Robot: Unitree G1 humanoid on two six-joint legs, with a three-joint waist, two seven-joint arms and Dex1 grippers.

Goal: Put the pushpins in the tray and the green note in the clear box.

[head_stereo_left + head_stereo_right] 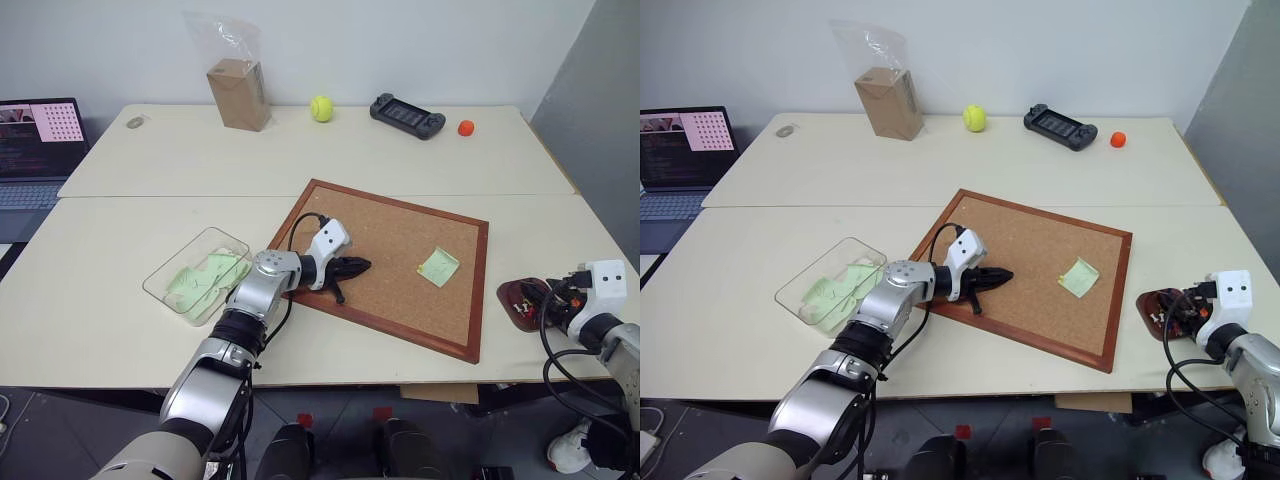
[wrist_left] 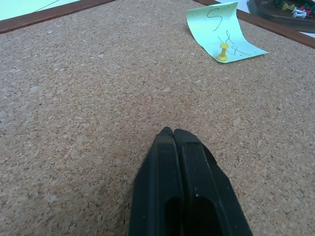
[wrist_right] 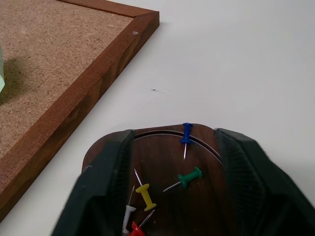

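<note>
A pale green note [image 1: 438, 266] is lying on the right part of the corkboard [image 1: 400, 225], pinned by one yellow pushpin [image 2: 223, 51] near its curled lower edge; scribbled writing on it is too small to read. More green notes [image 1: 205, 277] are already sitting in the clear box [image 1: 160, 280] on the desk [image 1: 120, 330], just left of the corkboard's near-left corner. The small dark tray [image 3: 162, 147] is resting on the desk right of the corkboard, apart from its frame, holding loose pushpins [image 3: 189, 178] — blue, green, yellow, white and red — though the nearest ones are cut off. The right gripper [image 3: 170, 196] is hanging over the tray with its jaws released, one on either side of the pins, grasping nothing. The left gripper [image 2: 173, 133] is hovering low over bare cork with jaws clenched together and empty — open board is stretching between it and the note. Along the far desk edge are standing a bagged cardboard box [image 1: 238, 92], a tennis ball [image 1: 321, 108], a game controller [image 1: 407, 115] and a small orange ball [image 1: 466, 128].
</note>
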